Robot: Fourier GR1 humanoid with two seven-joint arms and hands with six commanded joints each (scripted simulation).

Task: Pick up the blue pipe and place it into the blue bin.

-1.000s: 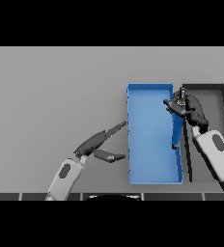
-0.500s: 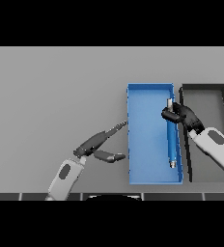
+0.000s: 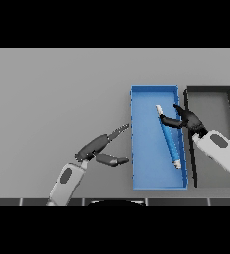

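The blue pipe [image 3: 168,137] lies slanted inside the blue bin [image 3: 137,149], its upper part at the fingers of the right hand [image 3: 186,120], which look spread and touching rather than clamped. Judged light, stiff, slippery (best pinched mid-length). The left hand [image 3: 101,147] rests with fingers relaxed, holding nothing, beside the bin.

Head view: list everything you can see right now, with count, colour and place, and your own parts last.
blue bin: one, blue, right of the table's centre, long side running away from the robot.
blue pipe: one, blue with pale ends, lying slanted inside the blue bin near its right wall.
dark bin: one, black, directly right of the blue bin.
table: one, grey, under everything.
left hand: one, dark, fingers straight, on the table just left of the blue bin.
right hand: one, dark, at the blue bin's right wall, fingers reaching to the pipe's upper part.
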